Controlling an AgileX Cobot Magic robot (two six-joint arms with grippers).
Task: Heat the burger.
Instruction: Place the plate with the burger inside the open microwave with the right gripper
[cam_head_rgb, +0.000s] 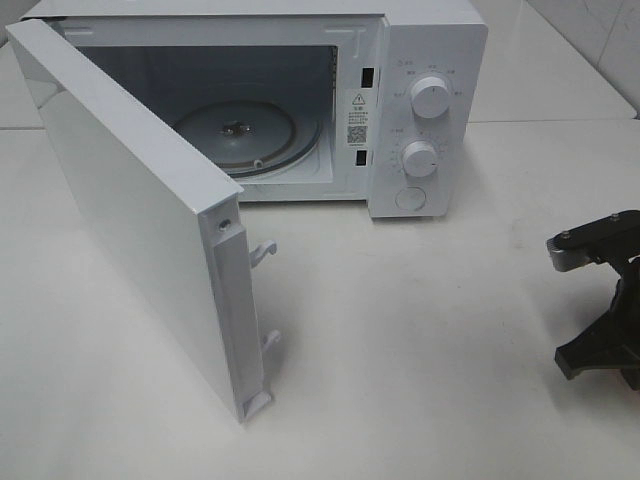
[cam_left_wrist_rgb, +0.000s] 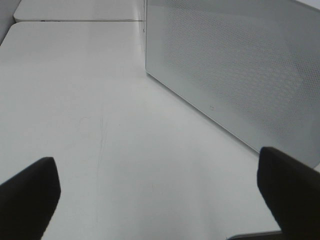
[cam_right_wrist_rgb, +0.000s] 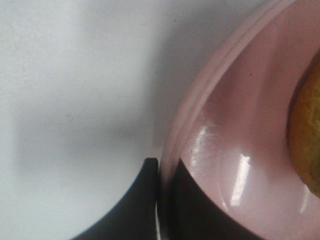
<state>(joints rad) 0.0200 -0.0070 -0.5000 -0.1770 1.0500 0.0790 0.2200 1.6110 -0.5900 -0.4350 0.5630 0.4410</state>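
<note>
Item: burger (cam_right_wrist_rgb: 306, 125), of which I see only a golden-brown edge of bun in the right wrist view. It sits on a pink plate (cam_right_wrist_rgb: 235, 115), set in from the rim. Right gripper (cam_right_wrist_rgb: 164, 172): closed on the plate rim, with one dark finger (cam_right_wrist_rgb: 130, 215) outside it over the table and the other inside on the glossy plate floor. Right arm (cam_head_rgb: 600, 300): low at the right edge of the high view, in front and to the right of the microwave (cam_head_rgb: 430, 60) and well apart from it. Microwave: door (cam_head_rgb: 130, 200) swung wide to the left, glass turntable (cam_head_rgb: 245, 130) inside. Left gripper (cam_left_wrist_rgb: 160, 200): spread wide with nothing between its fingers, held over the white table (cam_left_wrist_rgb: 100, 100) and pointing towards a perforated panel (cam_left_wrist_rgb: 240, 75).
</note>
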